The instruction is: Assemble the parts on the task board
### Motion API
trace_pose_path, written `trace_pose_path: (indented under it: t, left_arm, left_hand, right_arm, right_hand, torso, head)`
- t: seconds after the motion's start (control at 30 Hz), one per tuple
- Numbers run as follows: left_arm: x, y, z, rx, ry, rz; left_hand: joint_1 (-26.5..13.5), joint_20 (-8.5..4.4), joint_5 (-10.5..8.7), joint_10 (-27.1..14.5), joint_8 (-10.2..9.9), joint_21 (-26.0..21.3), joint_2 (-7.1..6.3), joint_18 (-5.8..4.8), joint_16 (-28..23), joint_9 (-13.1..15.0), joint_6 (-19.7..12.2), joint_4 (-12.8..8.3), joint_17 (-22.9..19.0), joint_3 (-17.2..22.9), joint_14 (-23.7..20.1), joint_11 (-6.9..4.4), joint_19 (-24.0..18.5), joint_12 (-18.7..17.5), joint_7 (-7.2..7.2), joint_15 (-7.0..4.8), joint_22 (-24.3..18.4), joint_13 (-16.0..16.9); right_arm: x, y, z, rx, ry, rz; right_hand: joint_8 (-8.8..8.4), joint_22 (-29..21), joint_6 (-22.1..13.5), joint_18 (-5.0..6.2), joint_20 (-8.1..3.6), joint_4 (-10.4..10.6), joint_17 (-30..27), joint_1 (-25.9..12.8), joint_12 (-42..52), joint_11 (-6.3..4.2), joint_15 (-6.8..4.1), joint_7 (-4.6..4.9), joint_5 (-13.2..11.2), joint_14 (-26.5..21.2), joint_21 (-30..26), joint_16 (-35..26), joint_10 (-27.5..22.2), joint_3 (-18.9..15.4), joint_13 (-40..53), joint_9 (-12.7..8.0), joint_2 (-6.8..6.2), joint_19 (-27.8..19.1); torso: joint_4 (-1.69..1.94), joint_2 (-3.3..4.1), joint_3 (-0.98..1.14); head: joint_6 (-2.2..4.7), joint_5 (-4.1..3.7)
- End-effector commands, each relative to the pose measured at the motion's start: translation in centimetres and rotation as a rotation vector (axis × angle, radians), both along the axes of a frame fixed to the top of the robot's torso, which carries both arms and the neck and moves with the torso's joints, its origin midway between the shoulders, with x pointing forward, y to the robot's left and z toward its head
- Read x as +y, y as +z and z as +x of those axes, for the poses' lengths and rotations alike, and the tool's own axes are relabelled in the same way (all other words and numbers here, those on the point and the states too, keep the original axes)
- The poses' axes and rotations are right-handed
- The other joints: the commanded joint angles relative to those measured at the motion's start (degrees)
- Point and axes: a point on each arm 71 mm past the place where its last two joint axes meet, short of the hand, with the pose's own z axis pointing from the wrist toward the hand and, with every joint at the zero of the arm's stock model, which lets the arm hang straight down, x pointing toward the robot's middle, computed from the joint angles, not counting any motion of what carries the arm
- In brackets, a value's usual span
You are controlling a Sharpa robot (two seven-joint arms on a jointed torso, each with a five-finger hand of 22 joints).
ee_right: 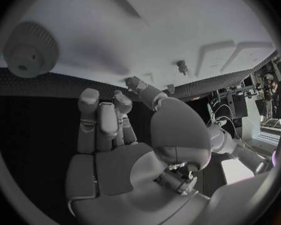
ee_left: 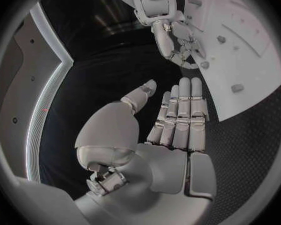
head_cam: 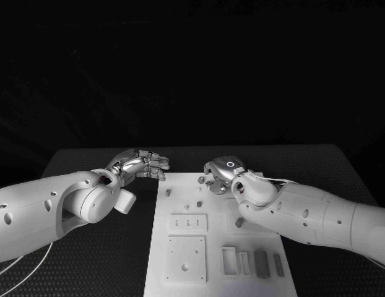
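Judging by the layout, assembly looks barely begun: the task board [head_cam: 219, 247] lies in the middle of the black table [head_cam: 85, 260], and several small parts [head_cam: 198, 203] sit loose or stand as pegs on its far half, while the rectangular slots and blocks nearer the robot appear unfilled. Neither hand holds anything. The left hand [head_cam: 141, 166] hovers just off the board's far left corner with its fingers extended together, released. The right hand [head_cam: 221, 174] hangs over the board's far edge, fingers loosely curled but grasping no part.

From the left wrist view, the right hand [ee_left: 175, 37] shows its fingertips just above a small part [ee_left: 205, 64] near the board's edge. From the right wrist view, a round gear-like wheel [ee_right: 30, 50] lies on the board, along with a small upright peg [ee_right: 181, 65].
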Motion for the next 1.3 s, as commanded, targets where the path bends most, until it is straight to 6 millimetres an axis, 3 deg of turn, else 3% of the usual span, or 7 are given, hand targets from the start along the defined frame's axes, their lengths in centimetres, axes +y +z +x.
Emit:
trace_pose_path:
  t: [0.03,0.2,0.33,0.53,0.83,1.07,1.3]
  left_arm:
    - [0.1,0.4,0.0,-0.015,-0.020,-0.009]
    - [0.3,0.8,0.1,-0.031,-0.033,-0.018]
    - [0.5,1.0,0.1,-0.038,-0.043,-0.024]
    - [0.7,1.1,0.1,-0.039,-0.042,-0.023]
    - [0.8,1.1,0.1,-0.040,-0.043,-0.021]
    - [0.7,1.0,0.1,-0.037,-0.046,-0.019]
    - [0.6,1.0,0.1,-0.036,-0.048,-0.018]
  left_hand:
    - [-0.50,-0.41,-0.25,0.31,-0.31,-0.35,0.10,1.09,-0.25,-0.08,-0.10,0.06,0.08,-0.06,0.37,0.29,0.15,-0.27,0.39,0.06,0.00,-0.07]
    - [-0.52,-0.57,-0.25,3.19,-0.30,-0.55,0.12,0.88,-0.64,-0.09,0.11,0.07,0.40,-0.04,0.49,-0.91,0.22,0.85,0.32,0.00,0.05,0.60]
    - [-0.53,-0.59,-0.25,3.22,-0.27,-0.58,0.06,0.85,-0.69,-0.08,0.17,0.05,0.44,-0.05,0.50,-0.93,0.22,0.79,0.30,-0.01,0.05,0.60]
    - [-0.58,-0.67,-0.25,4.07,-0.22,-0.72,0.09,0.75,-0.97,-0.06,0.42,0.07,0.67,-0.09,0.61,-1.23,0.29,0.82,0.20,-0.03,0.09,0.78]
    - [-0.61,-0.69,-0.26,3.98,-0.26,-0.77,0.07,0.72,-1.07,-0.08,0.40,0.07,0.75,-0.11,0.62,-1.18,0.31,0.62,0.20,-0.03,0.11,0.74]
    - [-0.62,-0.70,-0.26,3.90,-0.29,-0.81,0.07,0.70,-1.14,-0.09,0.38,0.07,0.80,-0.12,0.63,-1.13,0.32,0.48,0.21,-0.03,0.11,0.72]
    - [-0.65,-0.71,-0.26,3.84,-0.34,-0.85,0.09,0.68,-1.22,-0.12,0.34,0.08,0.86,-0.13,0.64,-1.08,0.32,0.34,0.24,-0.03,0.12,0.70]
  right_arm:
    - [-0.9,1.4,-0.3,-0.003,0.021,0.079]
    - [-3.6,4.0,-0.6,0.053,0.063,0.146]
    - [-5.9,4.8,-0.7,0.124,0.062,0.191]
    - [-9.1,4.8,-0.1,0.174,0.031,0.160]
    - [-10.7,4.1,0.9,0.202,-0.008,0.087]
    - [-10.9,3.4,1.6,0.206,-0.032,0.066]
    - [-11.2,2.3,1.6,0.235,-0.043,0.050]
  right_hand:
    - [-0.33,0.86,-0.28,3.56,-0.44,0.10,0.05,-0.01,-0.20,0.39,0.25,0.02,0.10,0.02,-0.25,-0.12,-0.10,0.32,-0.09,-0.11,-0.78,-0.09]
    - [-0.69,0.88,-0.76,3.56,-0.49,0.89,0.36,0.20,0.09,0.64,0.50,0.28,0.12,0.27,-0.30,0.17,-0.04,0.55,-0.01,-0.42,-3.88,-0.01]
    - [-0.68,0.92,-0.72,3.56,-0.48,1.01,0.19,0.27,0.18,0.69,0.54,0.32,0.06,0.17,-0.31,0.15,-0.18,0.44,0.06,-0.47,-4.72,-0.08]
    - [-0.94,1.00,-1.19,3.56,-0.34,0.93,-0.28,-0.08,0.34,0.87,0.71,0.52,0.00,-0.34,-0.42,-0.02,-0.83,-0.31,0.31,-0.64,-5.06,-0.55]
    - [-1.00,1.07,-1.32,3.56,-0.20,0.60,-0.56,-0.13,0.59,0.92,0.77,0.55,0.03,-0.78,-0.46,-0.08,-1.32,-0.97,0.56,-0.72,-4.96,-0.98]
    - [-0.98,1.08,-1.31,3.56,-0.14,0.58,-0.52,-0.08,0.73,0.95,0.80,0.59,0.05,-0.87,-0.44,-0.03,-1.49,-1.11,0.66,-0.75,-4.47,-1.10]
    - [-1.02,1.09,-1.38,3.56,-0.12,0.60,-0.58,-0.14,0.77,0.98,0.83,0.62,0.05,-0.93,-0.43,-0.04,-1.55,-1.20,0.68,-0.77,-4.40,-1.14]
  torso:
    - [-0.18,-0.06,-0.02]
    - [-0.40,-0.04,-0.04]
    - [-0.78,-0.13,-0.06]
    - [-1.26,-0.15,0.08]
    - [-0.94,-0.08,0.04]
    - [-1.07,-0.08,-0.03]
    - [-0.79,-0.06,-0.04]
  head:
    - [0.39,0.04]
    - [1.08,-0.33]
    - [1.29,-0.28]
    - [1.34,-0.17]
    - [0.98,-0.96]
    - [0.62,-1.01]
    - [0.40,-1.16]
